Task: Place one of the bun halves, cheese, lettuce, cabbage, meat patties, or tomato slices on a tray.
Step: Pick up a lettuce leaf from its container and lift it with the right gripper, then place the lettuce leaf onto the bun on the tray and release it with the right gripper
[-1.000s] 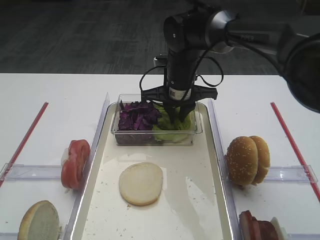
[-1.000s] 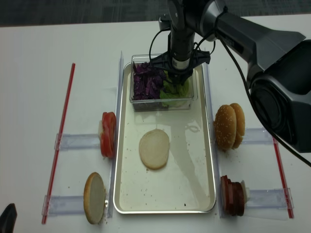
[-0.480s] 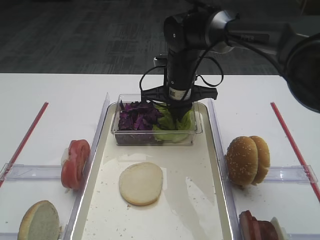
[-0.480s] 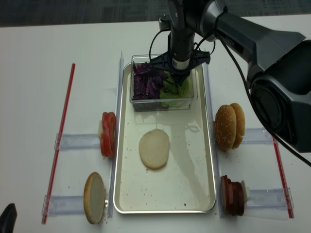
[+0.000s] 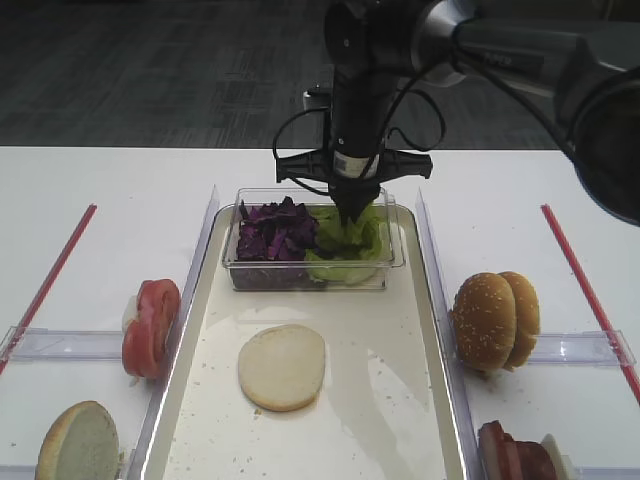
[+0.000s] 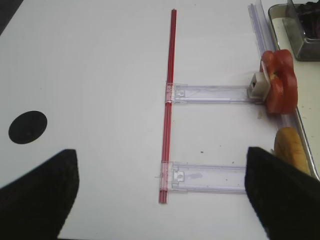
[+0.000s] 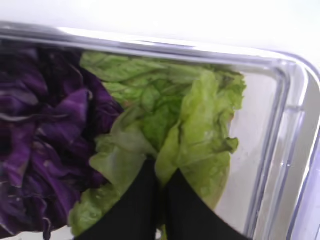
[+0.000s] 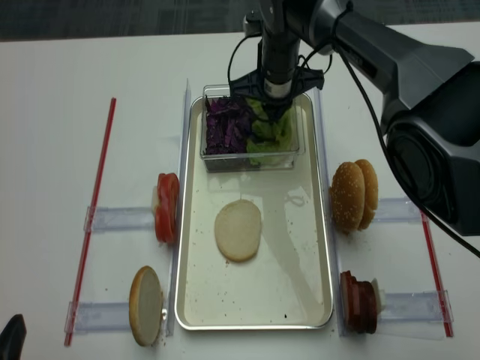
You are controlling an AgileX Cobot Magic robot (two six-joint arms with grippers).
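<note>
My right gripper [image 5: 352, 214] stands in the clear tub [image 5: 234, 262] at the tray's far end, shut on a leaf of light-green lettuce [image 7: 200, 115] that folds up around the black fingertips [image 7: 145, 192]. Purple cabbage [image 5: 272, 230] fills the tub's left half. A pale bun half [image 5: 282, 366] lies cut face up on the tray [image 5: 400, 400]. Over the bare table to the left, my left gripper [image 6: 160, 151] hangs open and empty. No cheese is in view.
Tomato slices [image 5: 150, 325] and another bun half [image 5: 78, 442] stand on clear holders left of the tray. Sesame bun halves [image 5: 495, 320] and meat patties [image 5: 510, 455] stand to its right. Red strips [image 5: 48, 275] mark both outer sides of the table.
The right gripper's jaws closed on the lettuce. The gripper then rose a little inside the tub, holding the leaf.
</note>
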